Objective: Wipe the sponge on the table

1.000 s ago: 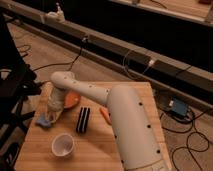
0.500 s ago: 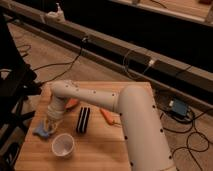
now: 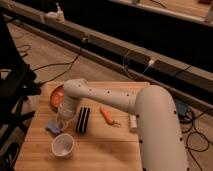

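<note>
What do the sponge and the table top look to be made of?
Sponge: probably soft foam, matte light blue, rounded limp outline. Table: apparently wood, butcher-block, pale plank strips showing, dull finish. The gripper sits at the sponge's right side, just beyond the white cup.

Smooth white rounded arm (image 3: 150, 112), dark dots, gripper (image 3: 61, 120) beside sponge (image 3: 51, 126)

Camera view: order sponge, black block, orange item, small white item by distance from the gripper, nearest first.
1. sponge, beside the gripper, left side of the table.
2. black block, just right.
3. orange item, centre.
4. white item, far right.
</note>
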### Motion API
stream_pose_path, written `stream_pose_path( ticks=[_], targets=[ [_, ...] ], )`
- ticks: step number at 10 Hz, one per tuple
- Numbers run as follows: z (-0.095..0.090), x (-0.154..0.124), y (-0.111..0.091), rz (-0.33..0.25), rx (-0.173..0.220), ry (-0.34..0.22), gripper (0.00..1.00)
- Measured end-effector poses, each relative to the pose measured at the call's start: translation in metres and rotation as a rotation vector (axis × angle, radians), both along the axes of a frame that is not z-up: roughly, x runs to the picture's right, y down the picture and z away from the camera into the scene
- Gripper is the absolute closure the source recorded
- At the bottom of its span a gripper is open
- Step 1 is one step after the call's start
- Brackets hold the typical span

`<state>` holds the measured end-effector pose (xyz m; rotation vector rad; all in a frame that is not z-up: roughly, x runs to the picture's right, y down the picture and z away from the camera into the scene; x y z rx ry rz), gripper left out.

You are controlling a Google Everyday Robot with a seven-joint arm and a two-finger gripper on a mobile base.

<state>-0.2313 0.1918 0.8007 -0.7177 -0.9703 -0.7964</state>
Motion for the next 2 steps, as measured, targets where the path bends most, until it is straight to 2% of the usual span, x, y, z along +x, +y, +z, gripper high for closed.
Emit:
stream_pose_path(
  ticks=[2],
  targets=[
    [0.015, -0.016, -0.019, -0.032, 0.014, -0.062, 1.00]
  ],
)
